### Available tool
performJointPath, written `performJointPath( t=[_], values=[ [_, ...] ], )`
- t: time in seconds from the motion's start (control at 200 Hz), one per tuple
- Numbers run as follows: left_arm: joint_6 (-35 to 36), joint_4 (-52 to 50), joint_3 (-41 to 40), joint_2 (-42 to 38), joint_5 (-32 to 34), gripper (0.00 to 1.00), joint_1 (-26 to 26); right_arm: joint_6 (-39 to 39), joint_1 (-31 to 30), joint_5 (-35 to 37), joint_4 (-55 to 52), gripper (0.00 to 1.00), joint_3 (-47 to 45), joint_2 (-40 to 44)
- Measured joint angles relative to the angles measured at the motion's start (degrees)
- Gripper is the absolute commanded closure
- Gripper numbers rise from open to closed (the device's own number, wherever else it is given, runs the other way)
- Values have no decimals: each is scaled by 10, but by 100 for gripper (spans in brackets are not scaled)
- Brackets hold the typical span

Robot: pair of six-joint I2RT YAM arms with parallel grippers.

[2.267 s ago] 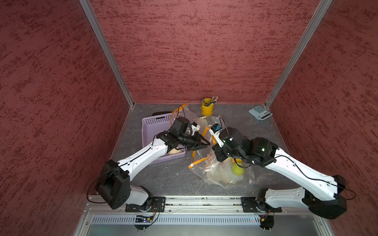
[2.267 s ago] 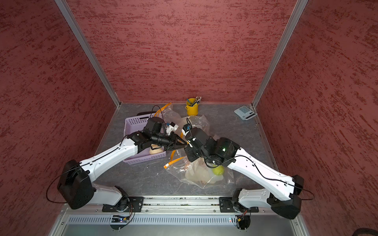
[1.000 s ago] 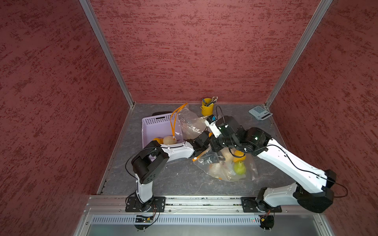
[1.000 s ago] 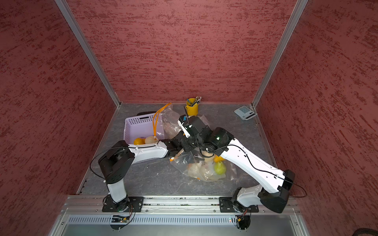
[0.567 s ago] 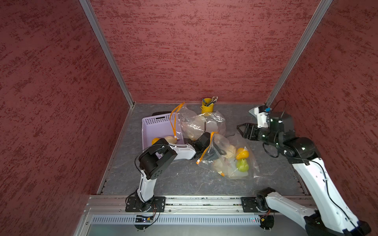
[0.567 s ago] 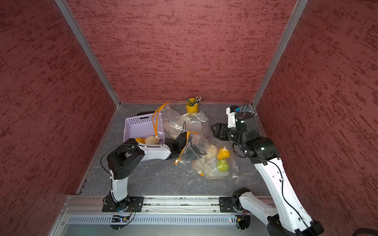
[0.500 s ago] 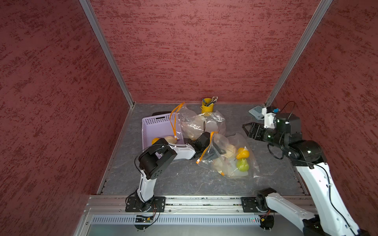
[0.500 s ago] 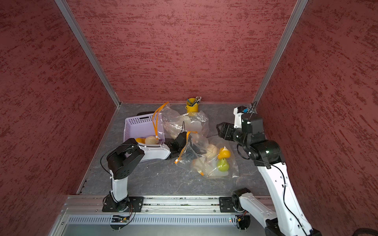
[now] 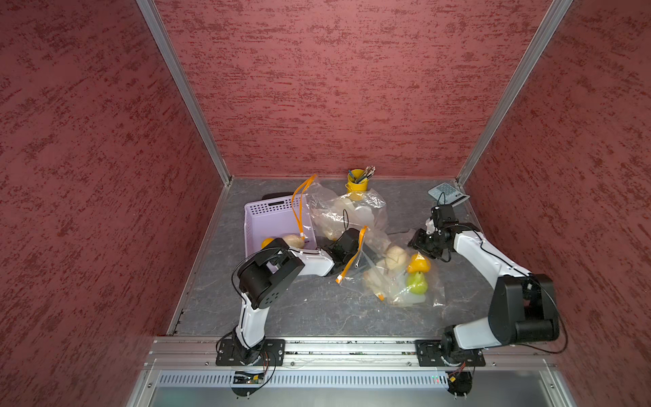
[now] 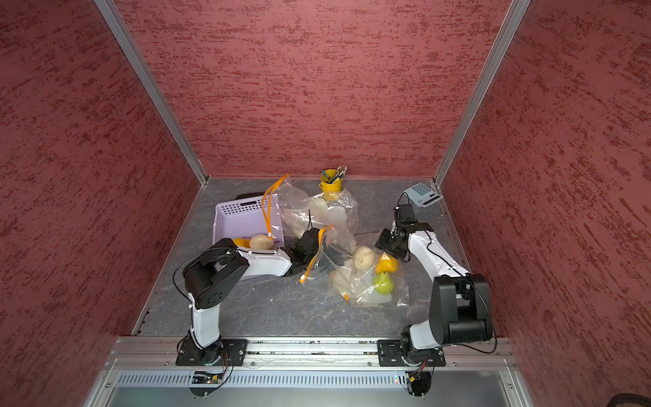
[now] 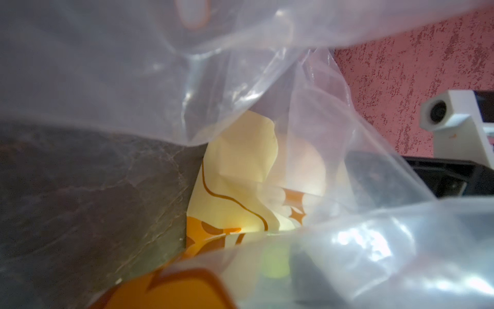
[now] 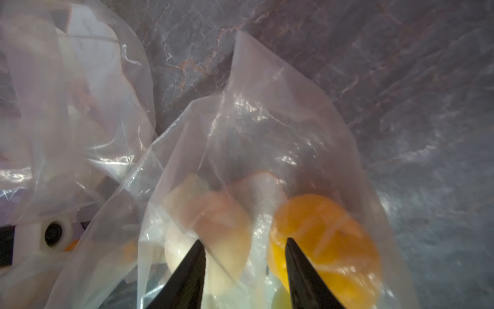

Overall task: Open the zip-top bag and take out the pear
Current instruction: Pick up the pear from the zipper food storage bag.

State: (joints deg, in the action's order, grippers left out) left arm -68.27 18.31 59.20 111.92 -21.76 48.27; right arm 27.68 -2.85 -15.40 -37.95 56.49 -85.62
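Observation:
The clear zip-top bag (image 9: 394, 282) lies crumpled on the grey floor, its orange zip strip (image 9: 351, 254) standing up at its left end. The green pear (image 9: 417, 284) lies inside it, under an orange fruit (image 9: 418, 264) and beside pale food items. My left gripper (image 9: 369, 253) reaches into the bag's mouth. Plastic fills the left wrist view, where the pear (image 11: 274, 260) is a green blur and the fingers are hidden. My right gripper (image 9: 418, 244) hangs just over the bag's far right end, open, with the pear (image 12: 280, 299) low between its fingertips (image 12: 198, 247).
A lilac basket (image 9: 271, 220) holding fruit stands at the left, touching a second clear bag (image 9: 347, 211) with an orange strip. A yellow cup of pens (image 9: 356, 180) stands at the back wall. A small grey device (image 9: 448, 193) lies in the back right corner.
My right arm left the bag's mouth, swung up and out to the right, then came down at the bag's right end with jaws apart. The left gripper came down into the mouth.

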Motion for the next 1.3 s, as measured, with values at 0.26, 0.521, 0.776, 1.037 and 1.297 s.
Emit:
performJointPath(
  t=[0.26, 0.521, 0.776, 1.037, 1.297],
  values=[
    [-25, 28, 9, 2, 8, 43, 6, 21, -14, -39, 83, 67, -24, -50],
    [-31, 19, 24, 4, 11, 38, 28, 58, -32, -68, 149, 71, -89, -35],
    [-31, 11, 23, 14, -15, 35, 32, 85, -33, -86, 176, 72, -117, -14],
    [-39, 43, -29, 13, -38, 23, 29, 125, -33, -115, 218, 82, -154, 7],
    [-107, 190, -79, 33, -35, 15, 35, 184, -35, -155, 262, 85, -185, 27]
  ],
)
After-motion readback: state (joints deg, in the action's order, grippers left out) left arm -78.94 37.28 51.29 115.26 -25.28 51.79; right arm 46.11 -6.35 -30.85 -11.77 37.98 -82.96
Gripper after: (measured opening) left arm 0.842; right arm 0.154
